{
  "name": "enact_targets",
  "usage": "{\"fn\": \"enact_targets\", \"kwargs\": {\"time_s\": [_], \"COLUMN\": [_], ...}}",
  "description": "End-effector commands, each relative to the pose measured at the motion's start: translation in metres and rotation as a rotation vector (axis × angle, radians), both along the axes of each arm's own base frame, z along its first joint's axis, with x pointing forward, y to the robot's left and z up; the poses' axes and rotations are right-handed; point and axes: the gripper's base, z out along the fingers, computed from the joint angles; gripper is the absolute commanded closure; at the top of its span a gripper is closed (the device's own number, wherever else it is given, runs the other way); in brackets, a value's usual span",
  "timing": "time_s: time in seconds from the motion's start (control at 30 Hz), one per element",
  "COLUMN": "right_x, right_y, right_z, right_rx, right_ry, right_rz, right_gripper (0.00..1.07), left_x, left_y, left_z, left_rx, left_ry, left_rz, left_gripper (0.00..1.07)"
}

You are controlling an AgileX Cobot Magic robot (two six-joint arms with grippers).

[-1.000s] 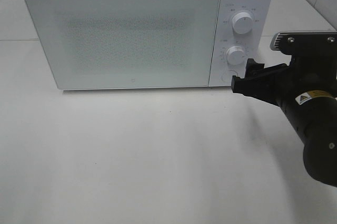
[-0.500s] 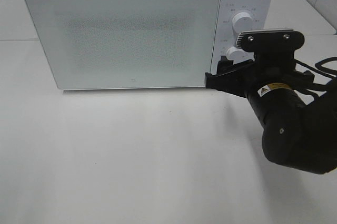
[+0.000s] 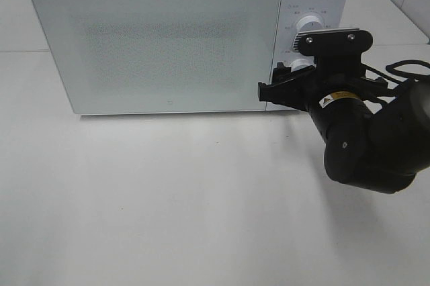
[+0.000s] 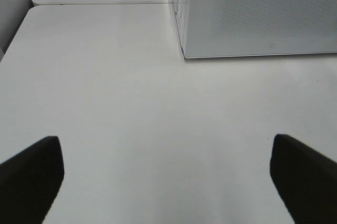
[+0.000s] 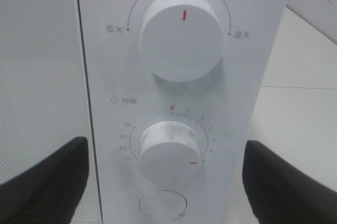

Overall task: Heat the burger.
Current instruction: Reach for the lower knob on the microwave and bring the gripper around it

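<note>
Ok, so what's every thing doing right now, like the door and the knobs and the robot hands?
Microwave door: shut.
Upper knob: red mark pointing straight up.
Lower knob: red mark turned away from 0.
Right gripper: open, in front of the lower knob, touching nothing.
Left gripper: open, empty, over the table.

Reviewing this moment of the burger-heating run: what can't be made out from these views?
Burger: in no view; the speckled microwave door hides the inside.
Timer dial: mostly covered by the right gripper in the exterior high view.
Round button: covered by the right gripper in the exterior high view.
Left gripper: only fingertips show, in the left wrist view.
</note>
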Motion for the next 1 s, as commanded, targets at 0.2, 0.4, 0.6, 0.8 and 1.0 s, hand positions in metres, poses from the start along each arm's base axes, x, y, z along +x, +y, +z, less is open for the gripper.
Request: {"fn": "enact_targets", "kwargs": {"time_s": [0.2,0.4,0.6,0.8,1.0], "right_x": [0.013,0.019,0.026,0.027,0.033], "right_y": [0.004,0.003,-0.003,-0.002,0.003], "right_z": [-0.007,-0.006,-0.004,-0.006,-0.013], "right_rx": [0.003,0.009,0.049,0.044,0.044], "right_ry": [0.003,-0.009,-0.019,-0.022,-0.011], "right_rz": [0.012,0.007,-0.002,0.002,0.013], "right_gripper": [0.31,0.31,0.31,0.31,0.31], "left_x": [-0.003,-0.003,-0.003,-0.003,-0.003], "left_y": [0.0,0.0,0.0,0.0,0.0], "left_z": [-0.001,-0.001,-0.001,-0.001,-0.001], "left_rx": [-0.007,-0.007,-0.007,-0.007,-0.006], "left_ry": [-0.023,-0.023,-0.023,-0.023,-0.024], "left_rz": [0.003,0.003,0.003,0.003,0.002], "left_gripper": [0.06,0.06,0.06,0.06,0.06]}}
